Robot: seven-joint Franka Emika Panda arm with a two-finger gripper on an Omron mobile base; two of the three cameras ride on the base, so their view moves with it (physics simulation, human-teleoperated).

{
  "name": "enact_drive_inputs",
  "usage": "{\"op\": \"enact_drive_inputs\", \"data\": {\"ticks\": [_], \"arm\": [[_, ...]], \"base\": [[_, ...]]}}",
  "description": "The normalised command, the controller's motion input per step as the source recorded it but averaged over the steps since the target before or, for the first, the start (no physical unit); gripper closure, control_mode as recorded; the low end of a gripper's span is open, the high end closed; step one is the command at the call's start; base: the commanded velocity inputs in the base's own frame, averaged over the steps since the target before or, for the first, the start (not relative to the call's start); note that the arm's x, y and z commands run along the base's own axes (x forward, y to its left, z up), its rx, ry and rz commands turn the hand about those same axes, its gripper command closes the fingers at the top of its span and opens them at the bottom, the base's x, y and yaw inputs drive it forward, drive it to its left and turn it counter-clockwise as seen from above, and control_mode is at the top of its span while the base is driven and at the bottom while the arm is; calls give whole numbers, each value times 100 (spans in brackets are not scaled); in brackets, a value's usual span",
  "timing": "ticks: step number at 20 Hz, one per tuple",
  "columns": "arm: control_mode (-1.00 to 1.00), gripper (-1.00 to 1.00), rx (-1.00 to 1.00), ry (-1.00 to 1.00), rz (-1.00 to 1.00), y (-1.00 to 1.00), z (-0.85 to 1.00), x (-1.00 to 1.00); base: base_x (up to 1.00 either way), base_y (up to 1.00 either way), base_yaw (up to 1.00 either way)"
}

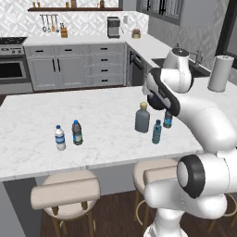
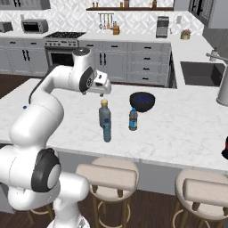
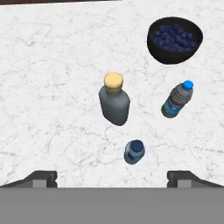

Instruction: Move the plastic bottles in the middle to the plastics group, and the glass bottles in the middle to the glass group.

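White marble-pattern counter [image 1: 92, 115], left base view: the glass bottle [image 1: 142, 118], grey-blue with a tan stopper, stands upright mid-counter. The translucent blue plastic bottle [image 1: 157, 132] is just beside it toward the near edge; the dark plastic bottle [image 1: 167, 119] stands partly behind the arm. The plastics group [image 1: 68, 134], two small bottles, stands well apart to the left. Grey cabinets, an oven, a coffee machine and a paper-towel roll [image 1: 220, 73] lie beyond; two stools sit below the edge.

Right base view: the hand [image 2: 101, 94] hangs above the glass bottle [image 2: 104, 114], nothing held. A dark bowl [image 2: 142, 101] sits behind the dark plastic bottle [image 2: 133, 119]. The sink and faucet are at right.

Hand view: the finger tips [image 3: 41, 178] stand wide apart, empty. The translucent blue plastic bottle [image 3: 134, 151] lies nearest, between them. The glass bottle [image 3: 114, 104] stands just beyond, and the bowl [image 3: 175, 39] holds blueberries.

Handling note, judged: a descent on the nearest slim bottle seems likely. Centre it between the tips, come straight down, and keep clear of the glass bottle, which stands close enough to be knocked.
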Motion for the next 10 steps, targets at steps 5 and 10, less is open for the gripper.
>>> {"op": "enact_drive_inputs", "data": {"ticks": [5,10], "arm": [[-100,-100,0,0,0,0,-10,0],[-100,-100,0,0,0,-5,-6,-12]], "base": [[0,0,0],[0,0,0]]}}
